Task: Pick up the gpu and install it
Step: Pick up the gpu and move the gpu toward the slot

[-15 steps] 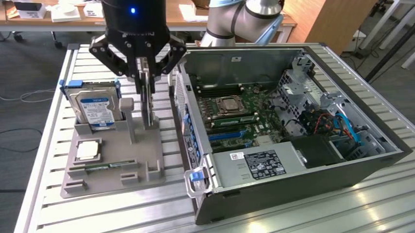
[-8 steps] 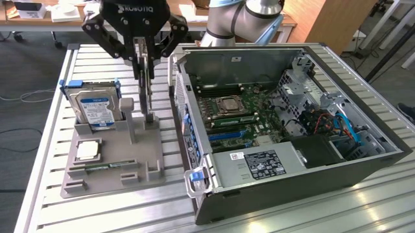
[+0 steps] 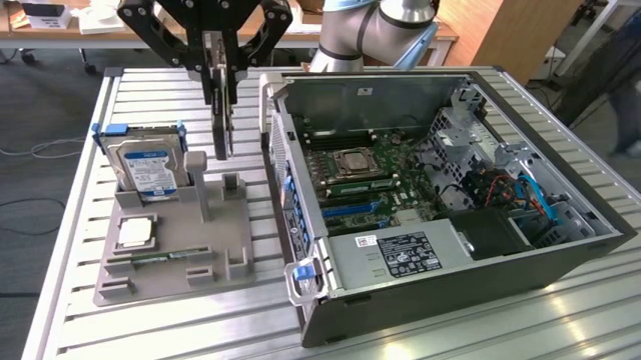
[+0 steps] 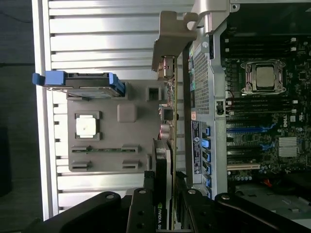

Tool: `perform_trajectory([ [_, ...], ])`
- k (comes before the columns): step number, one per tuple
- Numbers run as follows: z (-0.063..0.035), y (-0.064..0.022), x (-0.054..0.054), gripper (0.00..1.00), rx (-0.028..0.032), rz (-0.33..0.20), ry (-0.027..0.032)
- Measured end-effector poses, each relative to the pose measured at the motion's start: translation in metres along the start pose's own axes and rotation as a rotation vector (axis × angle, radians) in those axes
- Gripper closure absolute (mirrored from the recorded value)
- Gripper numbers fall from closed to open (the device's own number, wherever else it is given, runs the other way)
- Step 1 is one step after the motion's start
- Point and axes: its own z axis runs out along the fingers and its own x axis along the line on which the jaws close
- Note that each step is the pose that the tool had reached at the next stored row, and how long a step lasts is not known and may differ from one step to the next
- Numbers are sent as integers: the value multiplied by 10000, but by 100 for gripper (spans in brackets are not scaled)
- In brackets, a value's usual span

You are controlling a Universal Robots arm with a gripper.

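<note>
The gpu (image 3: 222,127) is a thin black card hanging on edge, lifted clear of the grey holder (image 3: 176,255) and just beside the open computer case (image 3: 440,187). My gripper (image 3: 219,71) is shut on its upper end, one finger on each face. In the wrist view the gpu (image 4: 164,155) runs edge-on away from my gripper (image 4: 164,206), and its silvery bracket (image 4: 171,36) is at the far end. It hangs between the holder (image 4: 114,124) and the case's outer wall (image 4: 201,92). Inside the case lies the motherboard (image 3: 365,180) with blue slots (image 3: 350,211).
A silver hard drive (image 3: 148,166) with a blue label stands upright in the holder. A square chip (image 3: 137,232) and a slim green memory stick (image 3: 161,257) lie in the holder's front pockets. Everything rests on a slatted metal table (image 3: 150,330). Cables and a drive cage fill the case's right side.
</note>
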Motion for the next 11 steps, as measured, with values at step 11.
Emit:
perform_trajectory([
  [11, 3, 11, -207, 73, 0, 1, 4],
])
